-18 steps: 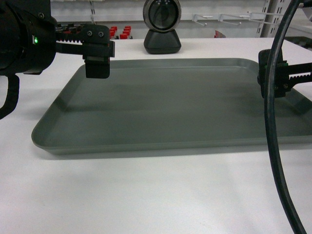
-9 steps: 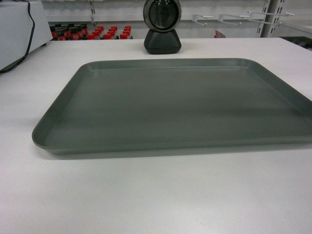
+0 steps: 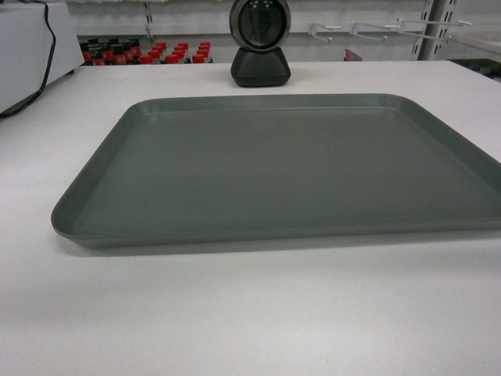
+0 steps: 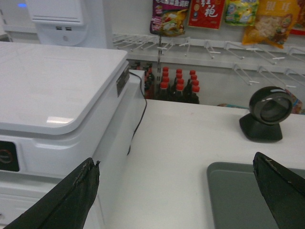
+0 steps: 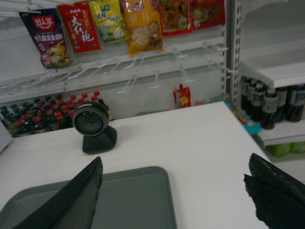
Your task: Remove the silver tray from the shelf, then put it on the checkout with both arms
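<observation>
The dark grey-green tray (image 3: 274, 164) lies flat on the white checkout (image 3: 235, 313), and nothing touches it. Neither gripper shows in the head view. In the left wrist view my left gripper (image 4: 175, 160) is open and holds nothing. It hangs above the tabletop, with the tray's far left corner (image 4: 233, 195) under its right finger. My right gripper (image 5: 175, 162) is open too, above the tray's far right corner (image 5: 133, 200) and bare tabletop. White shelf boards (image 5: 276, 71) of the store racking stand beyond the table's right end.
A black round scanner (image 3: 260, 43) stands just behind the tray. A big white machine (image 4: 52, 95) with a black cable sits at the table's left end. Red-capped bottles (image 4: 176, 86), hanging snack bags (image 5: 109, 24) and dark bottles (image 5: 271, 105) fill the racking behind.
A second ago both grippers were at the tray's left and right rims in the head view. They have since pulled back out of that view. The tray has not moved.
</observation>
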Controlling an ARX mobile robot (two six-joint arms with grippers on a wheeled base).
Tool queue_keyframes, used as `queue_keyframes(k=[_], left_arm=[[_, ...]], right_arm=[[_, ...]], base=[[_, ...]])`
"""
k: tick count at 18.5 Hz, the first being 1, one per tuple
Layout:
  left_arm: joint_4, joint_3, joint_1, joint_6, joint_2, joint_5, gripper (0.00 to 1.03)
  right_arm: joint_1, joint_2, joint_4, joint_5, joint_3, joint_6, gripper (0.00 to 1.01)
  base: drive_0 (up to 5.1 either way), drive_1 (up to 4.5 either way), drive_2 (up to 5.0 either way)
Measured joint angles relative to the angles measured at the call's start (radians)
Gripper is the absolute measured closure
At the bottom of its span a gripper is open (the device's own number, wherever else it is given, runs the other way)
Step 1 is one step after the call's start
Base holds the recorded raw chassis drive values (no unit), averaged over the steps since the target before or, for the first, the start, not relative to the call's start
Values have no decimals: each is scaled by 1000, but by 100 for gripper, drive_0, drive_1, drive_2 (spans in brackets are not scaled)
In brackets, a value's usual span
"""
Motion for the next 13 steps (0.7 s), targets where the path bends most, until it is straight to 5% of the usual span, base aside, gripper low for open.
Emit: queue_keyframes(k=[2, 4, 6, 10, 11, 12, 13], left_arm=[[82, -80, 67, 49, -68, 151, 19], [118, -224, 118, 71, -169, 284, 39], [132, -253, 124, 76, -185, 301, 45], [198, -446, 184, 79, -283, 366, 87], [209, -475, 208, 79, -309, 394, 98], [219, -507, 270, 82, -336, 464, 101], [225, -535, 298, 82, -359, 465, 101]], right_arm=[[-12, -110, 81, 16, -143, -118, 26], [-51, -210, 84, 2, -287, -168, 48], [-55, -221, 86, -2, -304, -172, 52], [-122, -344, 148, -73, -471, -190, 94], [-135, -367, 153, -90, -507, -192, 99], [-148, -390, 155, -102, -538, -193, 99], [-164, -416, 157, -121, -566, -193, 99]], base=[[0, 0, 0], [0, 0, 0], [0, 0, 0], [0, 0, 0], [0, 0, 0], [0, 0, 0], [0, 0, 0]])
